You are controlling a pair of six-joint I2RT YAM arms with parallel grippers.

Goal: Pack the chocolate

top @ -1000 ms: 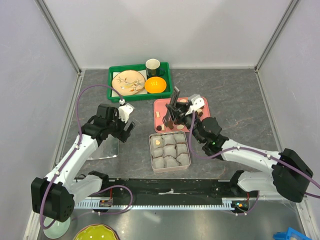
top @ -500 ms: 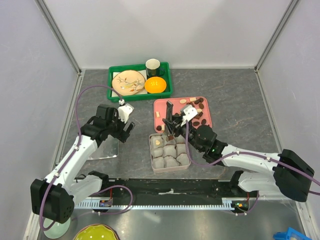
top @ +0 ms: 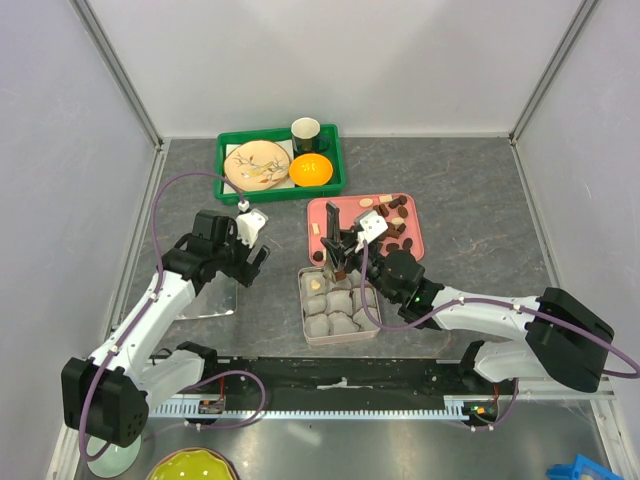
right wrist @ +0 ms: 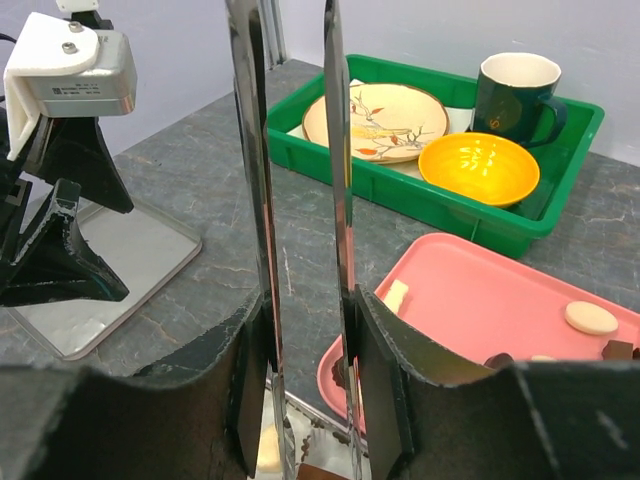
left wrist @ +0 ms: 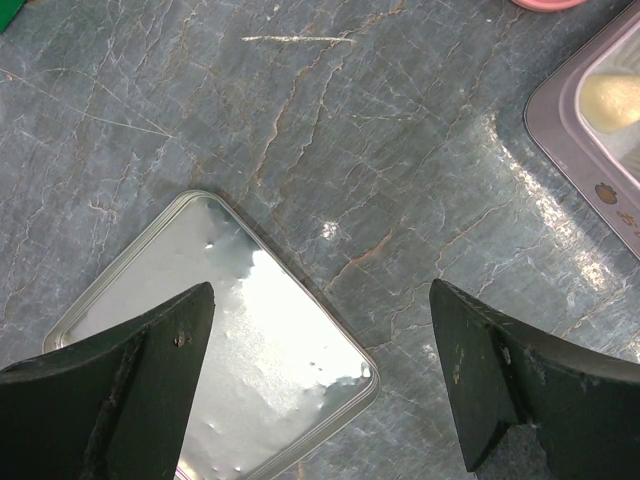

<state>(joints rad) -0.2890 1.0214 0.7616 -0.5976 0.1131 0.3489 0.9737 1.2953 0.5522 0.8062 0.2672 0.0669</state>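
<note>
Chocolate pieces, dark brown and beige, lie on a pink tray. A metal tin holds crinkled grey paper cups; a beige piece sits in its top left cup. My right gripper is shut on metal tongs held over the tin's top row. A brown piece shows between the tong tips at the bottom edge of the right wrist view. My left gripper is open and empty above the tin's flat lid.
A green tray at the back holds a patterned plate, an orange bowl and a dark mug. The lid lies left of the tin. Grey walls close in the table.
My right gripper has moved with the tongs from over the pink tray toward me and left, to above the tin. The left arm has hardly moved.
</note>
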